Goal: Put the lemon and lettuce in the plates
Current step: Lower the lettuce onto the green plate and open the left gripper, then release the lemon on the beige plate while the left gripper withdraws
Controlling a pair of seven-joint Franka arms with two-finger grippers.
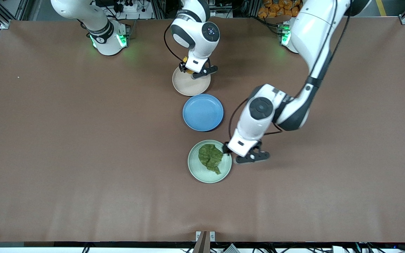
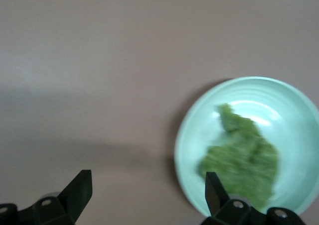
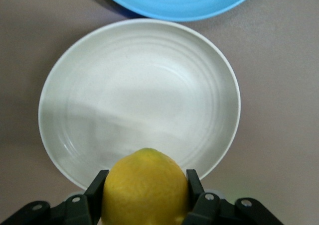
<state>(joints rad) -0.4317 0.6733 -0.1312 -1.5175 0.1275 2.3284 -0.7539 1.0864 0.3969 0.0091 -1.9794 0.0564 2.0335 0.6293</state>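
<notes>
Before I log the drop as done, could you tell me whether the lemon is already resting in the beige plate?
No, the lemon is clamped in the right gripper above the beige plate.

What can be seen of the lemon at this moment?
The lemon is a small oval fruit, yellow with a smooth, faintly dimpled skin, whole and unmarked. It is clamped between the two black fingers of the right tool, which touch it on both sides. It hangs above the rim of the beige plate, not resting on it. In the front view the arm hides most of it.
</notes>
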